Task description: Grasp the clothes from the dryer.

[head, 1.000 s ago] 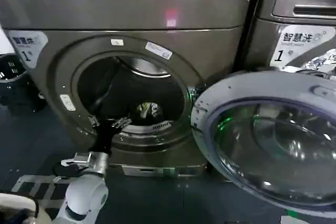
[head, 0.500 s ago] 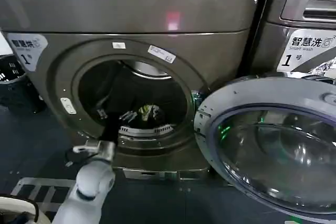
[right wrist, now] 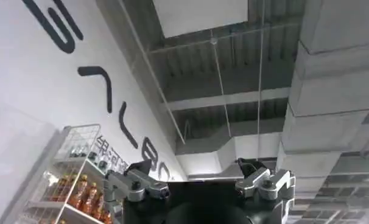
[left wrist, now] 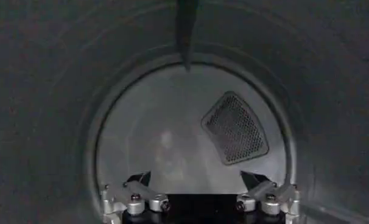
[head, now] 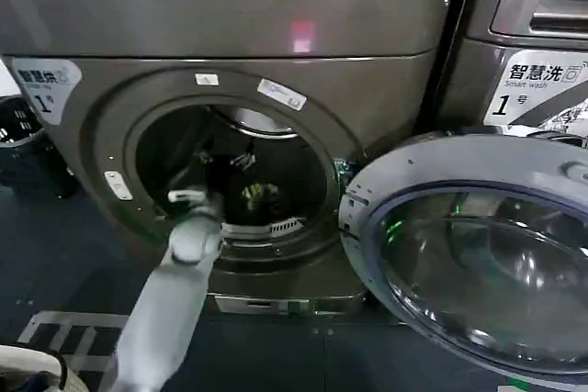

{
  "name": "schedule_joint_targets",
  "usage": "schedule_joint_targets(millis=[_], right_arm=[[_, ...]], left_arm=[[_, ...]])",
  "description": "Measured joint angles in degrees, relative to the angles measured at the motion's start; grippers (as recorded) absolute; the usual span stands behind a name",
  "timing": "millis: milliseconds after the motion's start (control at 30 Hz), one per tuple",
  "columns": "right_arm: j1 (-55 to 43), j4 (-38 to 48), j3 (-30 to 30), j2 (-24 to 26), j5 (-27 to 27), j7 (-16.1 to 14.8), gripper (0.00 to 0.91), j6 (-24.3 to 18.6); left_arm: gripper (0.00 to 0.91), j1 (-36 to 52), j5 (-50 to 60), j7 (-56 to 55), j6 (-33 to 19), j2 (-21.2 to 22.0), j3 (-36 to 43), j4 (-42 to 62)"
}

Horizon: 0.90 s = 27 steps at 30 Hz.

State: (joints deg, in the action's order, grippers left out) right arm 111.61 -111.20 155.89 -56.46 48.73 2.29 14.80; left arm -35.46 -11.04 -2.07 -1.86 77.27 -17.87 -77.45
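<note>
Left end effector (head: 241, 159) reached through dryer (head: 230, 89) porthole into drum — fingers spread, nothing gripped. Same fingers (left wrist: 139, 179) seen wide apart in left wrist view, drum back wall and mesh vent (left wrist: 235, 128) ahead. Clothes (head: 259, 196) lying low in drum, just below and beyond end effector, untouched. Door (head: 478, 254) swung open on right. Right end effector (right wrist: 200, 176) pointed up at ceiling — fingers released, empty.
</note>
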Motion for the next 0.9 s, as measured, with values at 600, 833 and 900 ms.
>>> schedule_joint_targets(millis=[600,833,900], right_arm=[[-1.8,-0.2,-1.4,0.4,-0.2,-1.0,0.907,-0.6],[-2.4,-0.2,-1.7,0.2,-0.2,-1.2,0.907,-1.0],[-2.6,-0.4,-1.8,0.1,-0.2,-1.2,0.907,-1.1]], left_arm=[[0.907,30.0,20.5,35.4,-7.4,3.2,13.1,43.5],[0.907,39.1,29.9,48.4,-8.3,4.8,22.6,55.8],[0.907,40.8,32.1,50.7,-8.0,4.9,25.3,58.4]])
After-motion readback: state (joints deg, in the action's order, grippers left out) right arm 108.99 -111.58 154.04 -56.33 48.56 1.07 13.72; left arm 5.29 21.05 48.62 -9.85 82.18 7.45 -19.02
